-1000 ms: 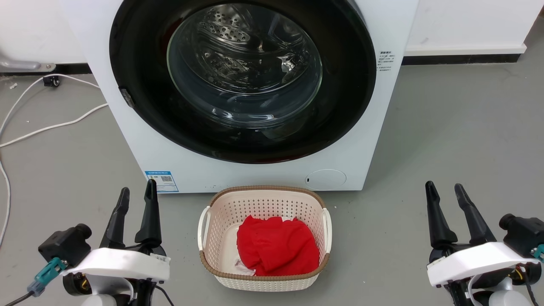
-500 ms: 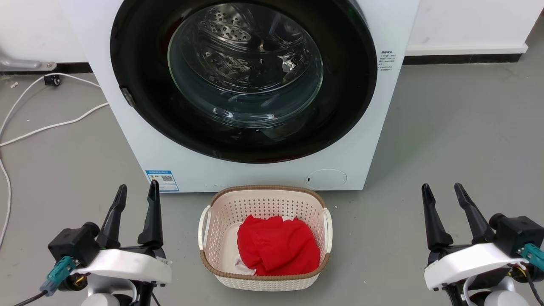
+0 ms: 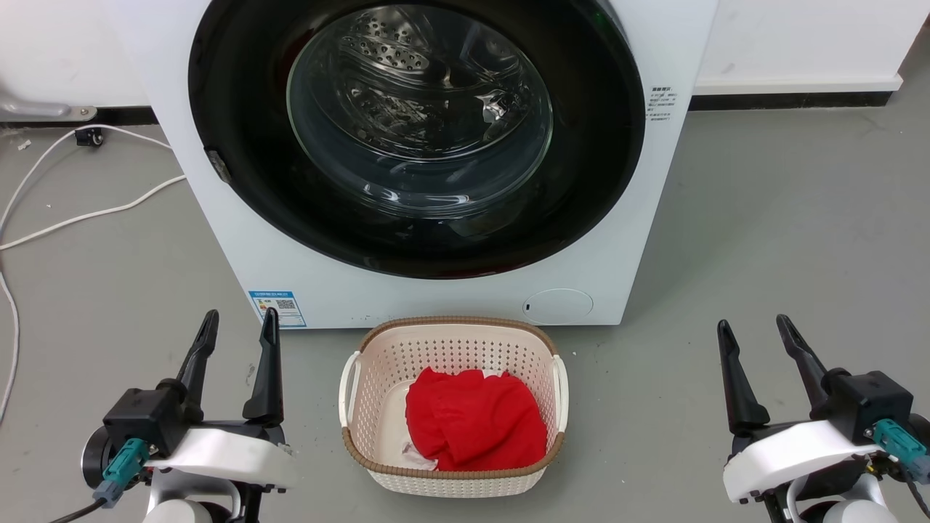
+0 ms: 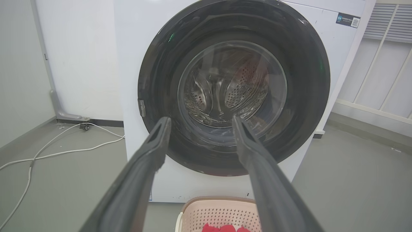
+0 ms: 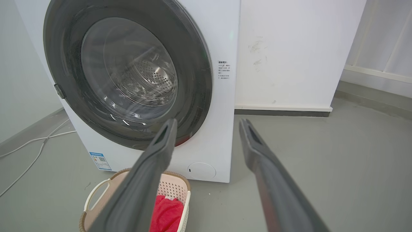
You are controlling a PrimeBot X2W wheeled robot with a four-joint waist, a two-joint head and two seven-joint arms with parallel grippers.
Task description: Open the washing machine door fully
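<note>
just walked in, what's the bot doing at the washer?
Nothing is being handled yet. The washing machine door is shut on the washing machine. The left end effector and right end effector are both open and empty, held low on either side of a basket holding a red cloth, which sits on the floor before the machine.

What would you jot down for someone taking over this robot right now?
Left gripper: open, empty, low at the left, clear of the machine.
Right gripper: open, empty, low at the right.
Washing machine door: shut flush on the washing machine; small grey tab on its rim's left edge.
Basket with red cloth stands on the floor just before the machine.
Done: nothing. Left: reach the door, swing it fully open.
</note>
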